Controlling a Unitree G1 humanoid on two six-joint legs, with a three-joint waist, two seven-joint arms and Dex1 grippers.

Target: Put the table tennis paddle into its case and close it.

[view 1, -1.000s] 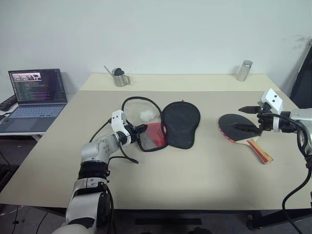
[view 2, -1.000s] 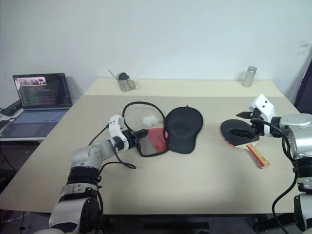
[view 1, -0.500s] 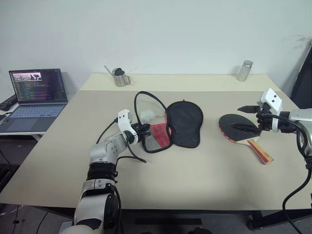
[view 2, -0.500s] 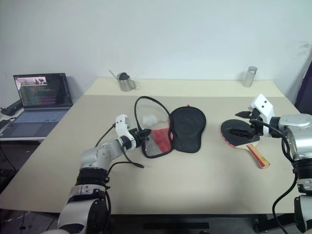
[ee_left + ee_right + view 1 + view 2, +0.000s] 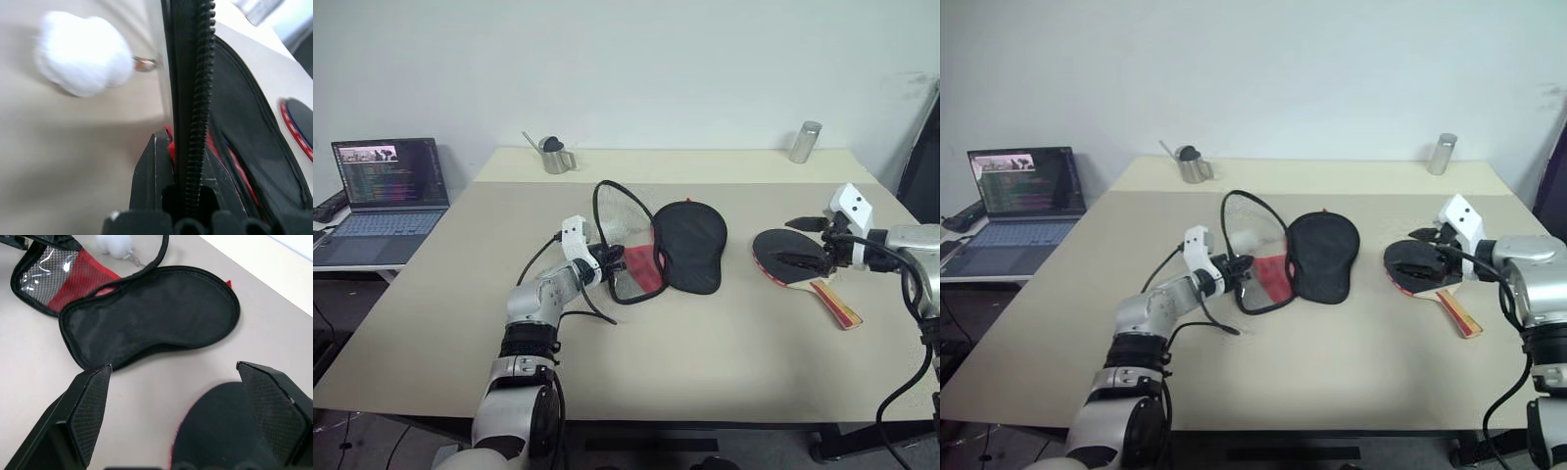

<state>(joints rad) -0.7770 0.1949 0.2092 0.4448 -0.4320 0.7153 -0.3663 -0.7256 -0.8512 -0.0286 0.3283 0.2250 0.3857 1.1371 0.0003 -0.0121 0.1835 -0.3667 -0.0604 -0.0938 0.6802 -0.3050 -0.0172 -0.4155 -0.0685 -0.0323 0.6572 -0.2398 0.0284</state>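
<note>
Since a second ago the left gripper (image 5: 610, 260), clamped on the zipper rim of the paddle-shaped black-and-red fabric case (image 5: 690, 245), has dragged it rightward, one flap lifted. Right gripper (image 5: 813, 242) hovers wide open, empty, over the black-faced, wooden-handled table tennis paddle (image 5: 800, 262), whose handle points away from the case; this arm is nearer.

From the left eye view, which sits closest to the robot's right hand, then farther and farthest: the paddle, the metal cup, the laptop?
1. Paddle: right under the right hand, on the table's right side.
2. Metal cup: far left edge of the table.
3. Laptop: off the table, far left.
</note>
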